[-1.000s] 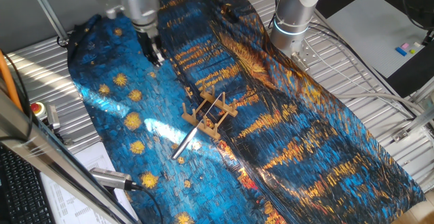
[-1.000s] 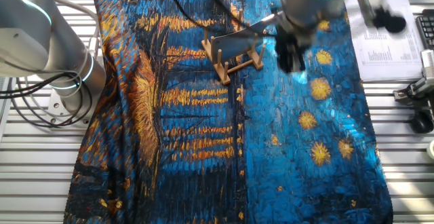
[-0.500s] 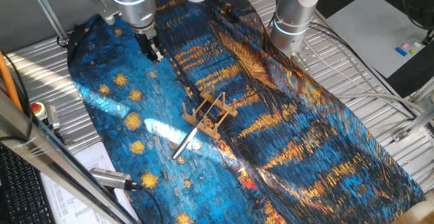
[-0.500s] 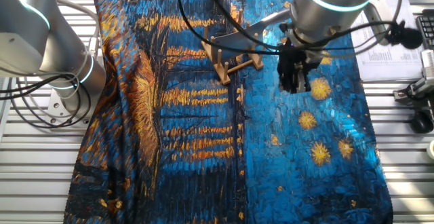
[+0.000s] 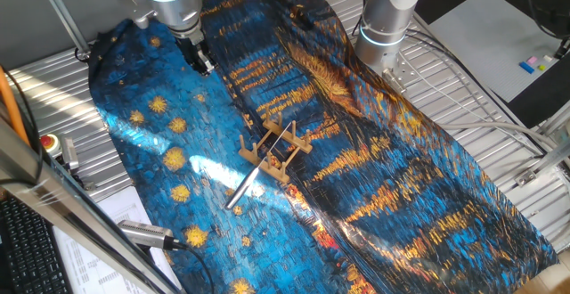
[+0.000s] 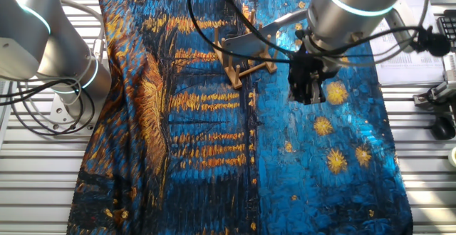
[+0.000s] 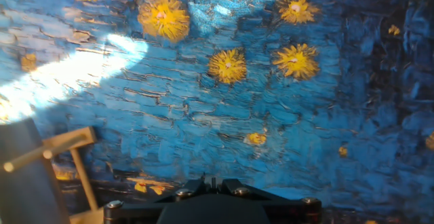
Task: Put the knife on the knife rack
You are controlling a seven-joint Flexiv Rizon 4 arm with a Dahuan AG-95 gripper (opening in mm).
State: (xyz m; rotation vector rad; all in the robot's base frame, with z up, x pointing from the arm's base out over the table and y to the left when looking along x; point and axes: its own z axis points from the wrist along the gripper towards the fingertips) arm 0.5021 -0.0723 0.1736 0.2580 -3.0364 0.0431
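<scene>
The knife (image 5: 258, 175) lies across the wooden knife rack (image 5: 289, 139) in the middle of the blue painted cloth, blade between the pegs, silver handle sticking out toward the front left. In the other fixed view the grey blade (image 6: 249, 43) rests on the rack (image 6: 238, 72). My gripper (image 5: 201, 62) hangs empty above the cloth, behind and left of the rack, with its fingers together; it also shows in the other fixed view (image 6: 308, 87). In the hand view the gripper (image 7: 209, 181) is at the bottom edge, with a rack peg (image 7: 78, 166) and the dark blade (image 7: 24, 176) at lower left.
A silver cylinder with a black cable (image 5: 147, 233) lies at the cloth's front left edge. A second arm's base (image 5: 385, 36) stands behind the cloth and also shows in the other fixed view (image 6: 68, 64). Papers (image 6: 406, 43) and a red button (image 5: 49, 142) lie beside the cloth.
My gripper has drifted a little farther from the rack, empty. The knife and rack have not moved.
</scene>
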